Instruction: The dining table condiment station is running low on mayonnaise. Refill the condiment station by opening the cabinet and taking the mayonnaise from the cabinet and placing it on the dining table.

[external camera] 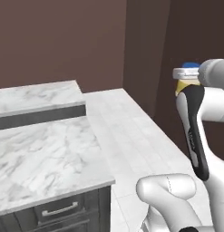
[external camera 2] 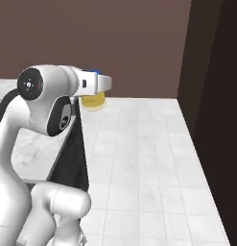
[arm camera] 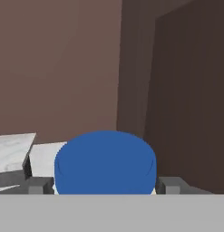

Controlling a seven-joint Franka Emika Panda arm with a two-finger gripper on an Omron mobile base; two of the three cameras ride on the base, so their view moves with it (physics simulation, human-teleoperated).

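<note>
Two dark fingers (arm camera: 38,185) flank the blue lid of the mayonnaise (arm camera: 105,162) in the hand view, spread wide with the jar set between them, gripped at its sides. Held up in the air, well off the white tiled floor (external camera: 131,136), beside the dark wall panelling (external camera: 195,36). Seen from the left base camera as a pale yellow body with a sliver of blue lid (external camera: 182,84), mostly hidden behind the white wrist. Seen from the right base camera as a yellow jar (external camera 2: 93,101) hanging under the hand, just past the end of the desk. Desk (external camera: 41,149) a white marble top with grey veins in two levels, the raised level (external camera: 36,97) at the far end, on a dark base with a drawer front and curved handle (external camera: 59,210) below the near corner. Desk lies to the left of the arm, apart from the jar. Plain brown wall (arm camera: 54,68) ahead, darker panel (arm camera: 190,90) to its right. Nothing between jar and desk but open air and the arm's own links.
</note>
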